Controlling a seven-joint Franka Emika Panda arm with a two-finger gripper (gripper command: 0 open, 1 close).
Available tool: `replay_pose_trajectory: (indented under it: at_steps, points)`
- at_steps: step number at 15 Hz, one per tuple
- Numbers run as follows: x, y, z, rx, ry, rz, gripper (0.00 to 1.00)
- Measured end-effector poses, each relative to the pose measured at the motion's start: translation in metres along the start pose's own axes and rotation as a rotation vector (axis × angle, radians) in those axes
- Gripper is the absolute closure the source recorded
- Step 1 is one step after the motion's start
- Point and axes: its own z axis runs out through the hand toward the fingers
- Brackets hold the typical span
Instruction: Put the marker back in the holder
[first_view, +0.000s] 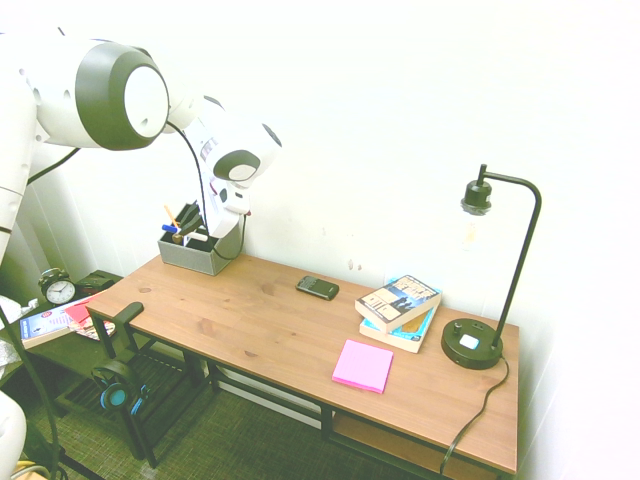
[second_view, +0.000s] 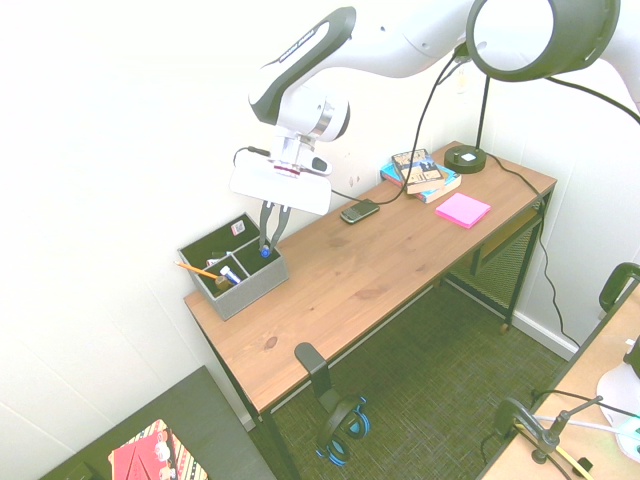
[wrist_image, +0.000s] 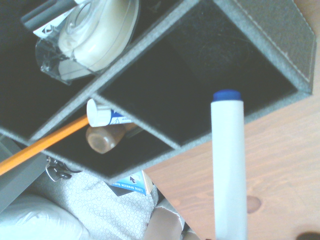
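Three views give different parts of the scene. From the second exterior view, the jaws (second_view: 268, 238) are closed on the marker (second_view: 266, 246), which hangs just over the front compartment of the holder (second_view: 248, 285) at the table's (second_view: 380, 270) far left end; only its blue tip shows below the dark fingers (second_view: 275, 222). In the first exterior view the marker's blue tip shows beyond the dark fingers, and the holder (first_view: 195, 254) sits at the table's (first_view: 250, 320) back corner against the wall. Only the wrist view shows the marker (wrist_image: 228, 165) along its length: a white barrel with the blue cap at the far end, its long axis pointing away from the hand and steeply down toward the holder's (wrist_image: 260, 30) open compartments, the cap over the empty cell.

That close view also shows what the others barely reveal: a tape dispenser (wrist_image: 92, 37) in one cell, and an orange pencil (wrist_image: 40, 145) with a small brown bottle (wrist_image: 105, 139) in another. Both outside views take in the black phone (second_view: 359, 211), stacked books (second_view: 420, 172), pink sticky notes (second_view: 462, 210) and black lamp (first_view: 490, 260) farther along the table, well apart from the holder.
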Motion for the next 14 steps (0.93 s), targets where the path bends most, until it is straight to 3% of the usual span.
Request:
replay_pose_trajectory:
  at_steps: [5,6,14]
  points:
    - [0.020,-0.011,0.011,0.014,-0.003,-0.016,1.00]
    - [0.023,-0.014,0.011,0.018,-0.006,-0.020,0.00]
    - [0.042,-0.019,0.003,0.039,-0.029,-0.057,0.00]
